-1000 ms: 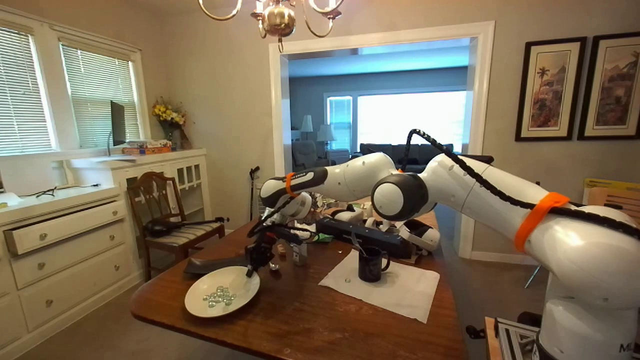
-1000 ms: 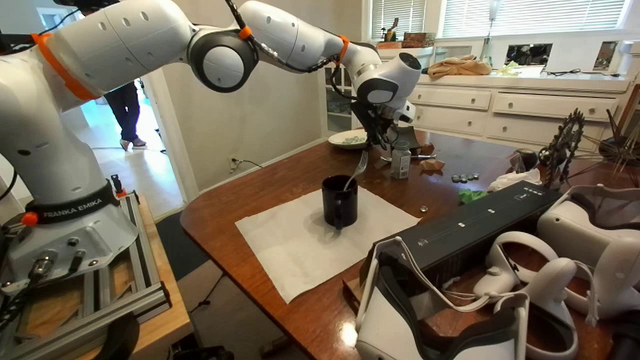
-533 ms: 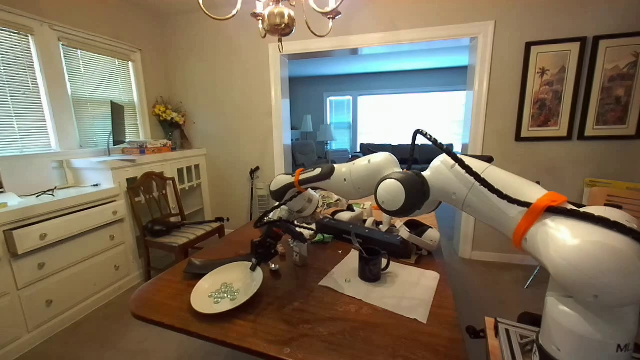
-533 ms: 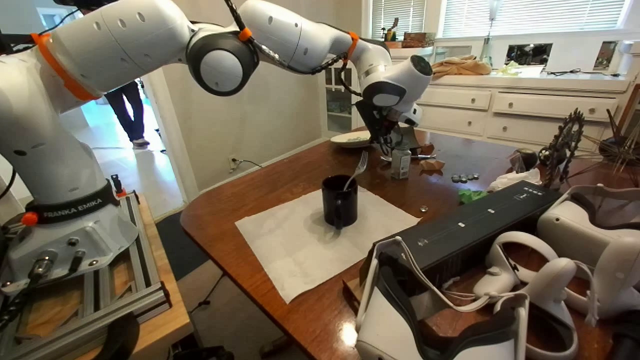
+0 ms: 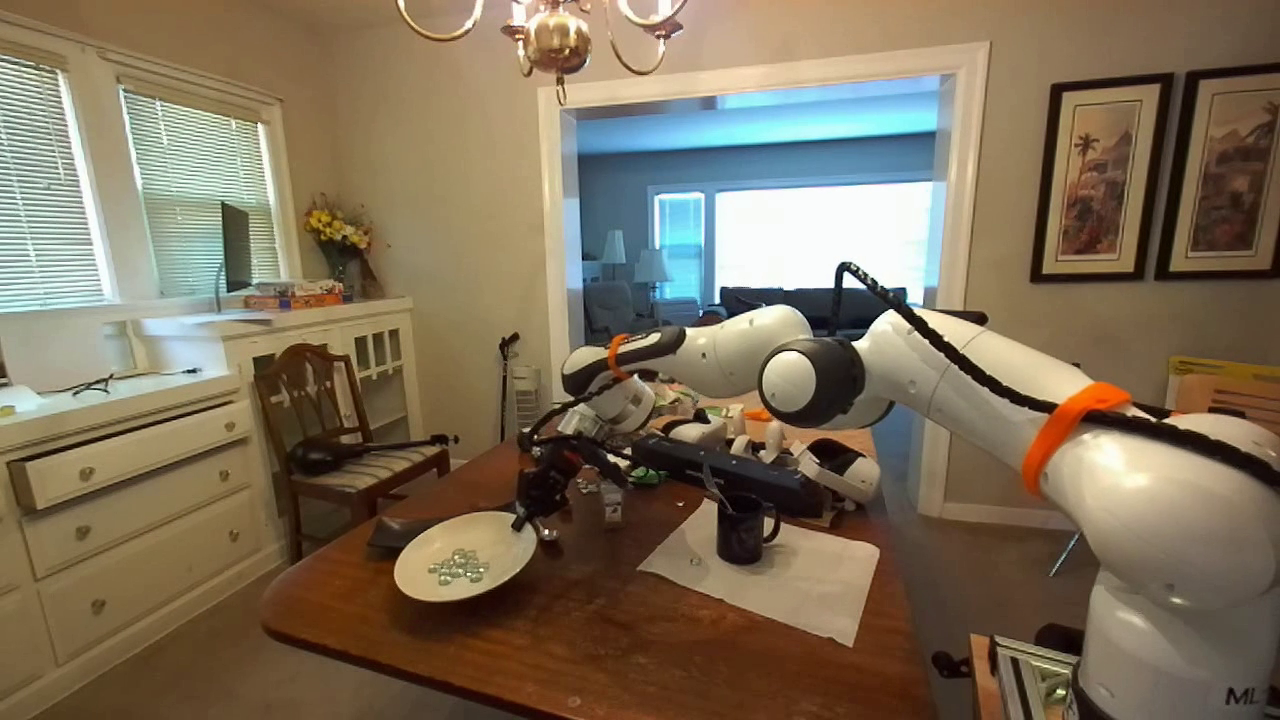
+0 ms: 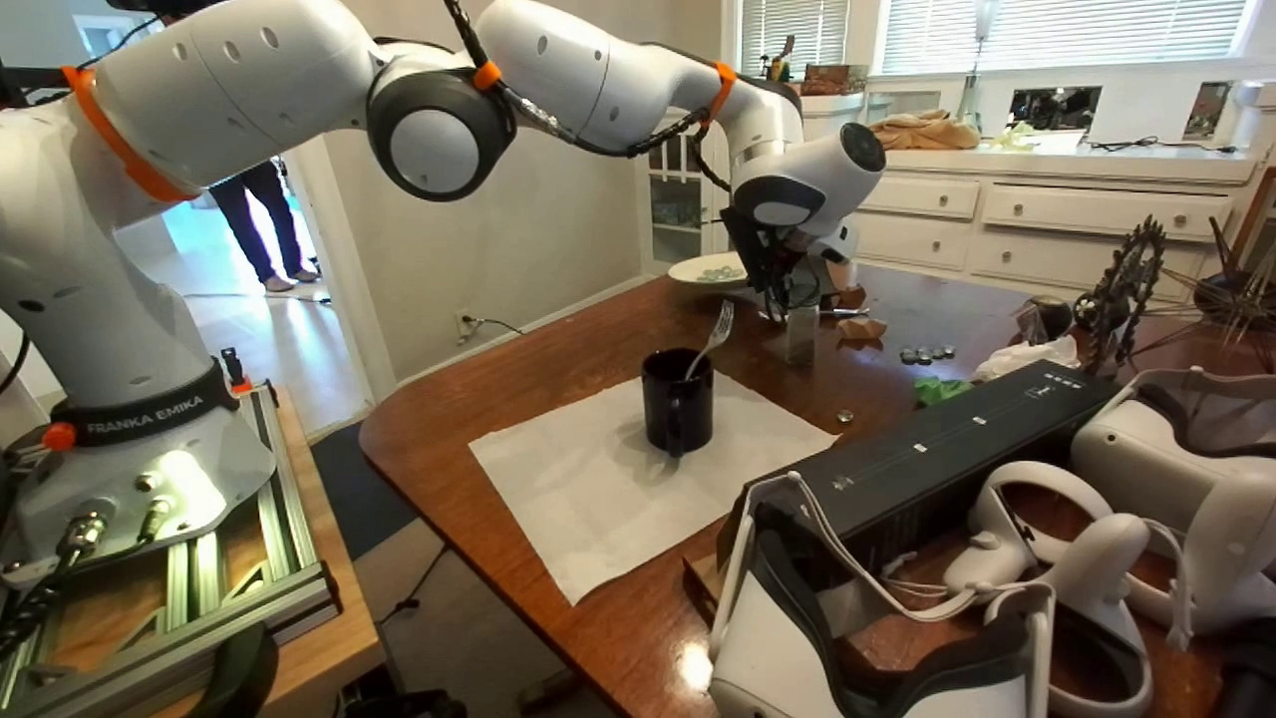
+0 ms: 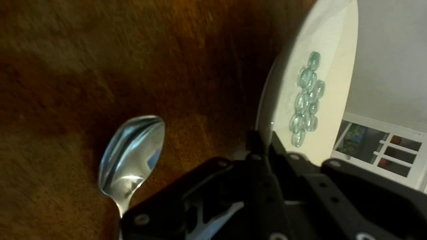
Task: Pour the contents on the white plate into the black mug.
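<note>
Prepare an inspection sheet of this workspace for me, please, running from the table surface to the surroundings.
Surface: glossy wooden table with a white paper sheet on it.
Job's things: white plate bearing clear greenish glass pebbles; black mug upright on the sheet, with a fork leaning inside, tines up.
Clutter: metal spoon near the plate; small clear jar; long black box; white VR headset; stray pebble on the sheet.
Gripper: shut on the plate's rim.
Cables: black cable along the robot arm; its wear cannot be judged.
Surroundings: standing person, legs showing; striped-seat chair; top drawer pulled open.
</note>
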Controlling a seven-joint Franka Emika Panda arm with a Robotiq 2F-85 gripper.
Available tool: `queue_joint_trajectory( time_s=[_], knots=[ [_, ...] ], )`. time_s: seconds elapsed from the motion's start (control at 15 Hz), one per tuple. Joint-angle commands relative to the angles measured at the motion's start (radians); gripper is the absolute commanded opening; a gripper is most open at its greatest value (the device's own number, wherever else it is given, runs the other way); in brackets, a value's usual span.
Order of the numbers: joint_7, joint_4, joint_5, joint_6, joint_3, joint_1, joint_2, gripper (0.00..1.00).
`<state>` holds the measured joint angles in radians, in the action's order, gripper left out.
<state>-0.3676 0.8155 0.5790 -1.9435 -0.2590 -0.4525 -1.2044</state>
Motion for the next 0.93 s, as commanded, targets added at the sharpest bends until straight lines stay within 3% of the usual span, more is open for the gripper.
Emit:
queue_joint_trajectory(
  time_s=[0.0, 0.33, 0.87],
  knots=[
    [-0.066, 0.112, 0.087, -0.020, -0.065, -0.070, 0.060, 0.02],
    [-0.058, 0.334, 0.148, -0.082, -0.088, -0.144, 0.201, 0.02],
    [0.101, 0.673, 0.158, -0.177, -0.042, -0.184, 0.503, 0.02]
  ],
)
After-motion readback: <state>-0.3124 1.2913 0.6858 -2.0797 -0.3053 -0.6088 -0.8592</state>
